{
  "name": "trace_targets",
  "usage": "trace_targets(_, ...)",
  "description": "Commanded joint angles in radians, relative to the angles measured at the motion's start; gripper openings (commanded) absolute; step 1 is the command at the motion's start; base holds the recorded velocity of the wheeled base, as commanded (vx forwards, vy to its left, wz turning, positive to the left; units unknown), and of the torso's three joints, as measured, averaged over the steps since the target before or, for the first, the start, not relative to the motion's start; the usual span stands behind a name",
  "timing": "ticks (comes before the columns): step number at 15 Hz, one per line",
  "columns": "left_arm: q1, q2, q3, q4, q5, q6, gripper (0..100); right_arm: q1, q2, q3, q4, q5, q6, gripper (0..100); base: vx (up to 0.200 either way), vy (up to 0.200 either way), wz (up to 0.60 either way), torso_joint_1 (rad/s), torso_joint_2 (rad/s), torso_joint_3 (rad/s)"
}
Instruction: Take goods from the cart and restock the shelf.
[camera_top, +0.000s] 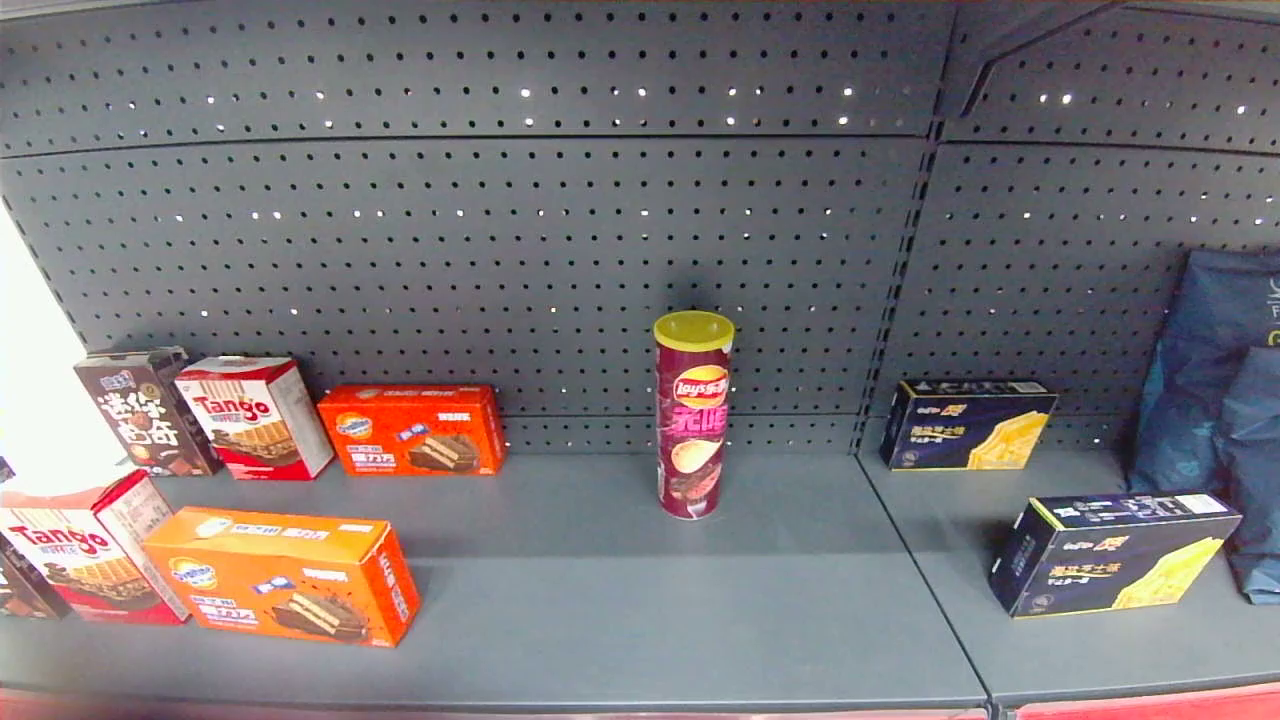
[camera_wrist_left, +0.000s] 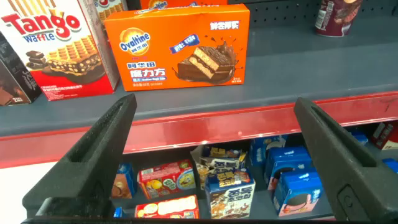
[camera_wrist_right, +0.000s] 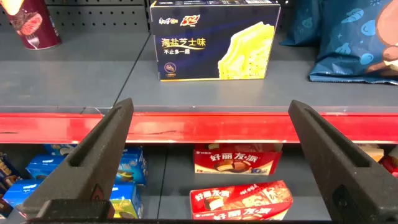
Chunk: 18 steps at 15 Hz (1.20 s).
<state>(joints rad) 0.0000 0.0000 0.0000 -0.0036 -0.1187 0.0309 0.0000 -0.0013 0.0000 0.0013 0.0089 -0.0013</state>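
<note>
Dark pegboard back panel (camera_top: 480, 250) — red edge strip (camera_wrist_left: 211, 127) below

The left end effector (camera_wrist_left: 211, 165) hangs just in front of the red shelf edge (camera_wrist_left: 205, 127), facing it squarely. Its two dark fingers (camera_wrist_left: 93, 158) are spread wide apart with nothing gripped between them. The right end effector (camera_wrist_right: 208, 162) sits in the same pose before that red shelf edge, farther along to the robot's right. Its fingers (camera_wrist_right: 336, 162) are likewise spread wide and hold nothing. Both wrists point straight towards the edge.
</note>
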Motion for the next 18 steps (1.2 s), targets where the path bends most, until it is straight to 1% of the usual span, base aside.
trace_targets(1, 0.000, 0.000, 0.000, 0.001, 0.001, 0.000, 100, 0.000, 0.001, 0.000, -0.001, 0.000, 0.000, 100, 0.000, 0.000, 0.00, 0.000, 0.00, 0.000)
trace_targets(6, 0.000, 0.000, 0.000, 0.001, 0.001, 0.000, 100, 0.000, 0.001, 0.000, -0.001, 0.000, 0.000, 100, 0.000, 0.000, 0.00, 0.000, 0.00, 0.000)
trace_targets(18, 0.000, 0.000, 0.000, -0.001, -0.001, 0.003, 100, 0.000, 0.001, 0.000, 0.000, -0.001, 0.001, 100, 0.000, 0.000, 0.60, 0.006, 0.00, 0.002)
